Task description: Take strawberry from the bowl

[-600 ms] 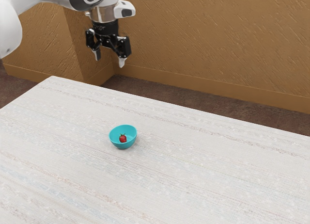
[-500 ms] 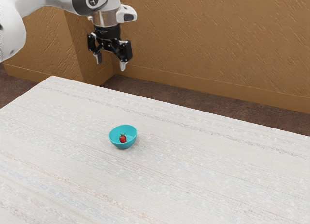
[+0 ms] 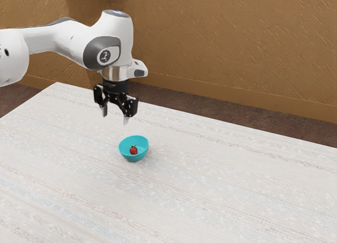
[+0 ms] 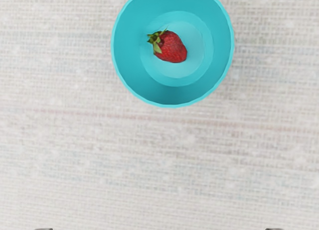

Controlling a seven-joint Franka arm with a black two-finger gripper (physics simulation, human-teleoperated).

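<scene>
1. Above the table (image 3: 226, 185), in the exterior view, the end effector (image 3: 115, 115) is seen empty, with its fingers spread apart and pointed down. It is placed higher than the bowl (image 3: 134, 158) and a little toward the exterior view's left, with nothing touched.
2. In the same view, the strawberry (image 3: 133, 150) is seen inside the bowl, low down, below the rim. No other object is seen near the bowl on the table; the wall (image 3: 231, 43) is set well behind and should not be a hindrance.
3. In the wrist view, the strawberry is shown lying on its side on the bowl's floor, its leafy cap (image 4: 157, 41) turned toward the bowl's side and its red flesh exposed. It is judged light, soft and easily bruised, with a smooth skin that may slip or roll if pressed off-centre. It is best taken across the plump middle, with a gentle squeeze; the leaves could be torn if pulled.
4. Around it, in that view, the bowl's walls are the main obstacle: room is left beside the fruit, but the rim could be knocked and the bowl pushed if the descent is not centred.
</scene>
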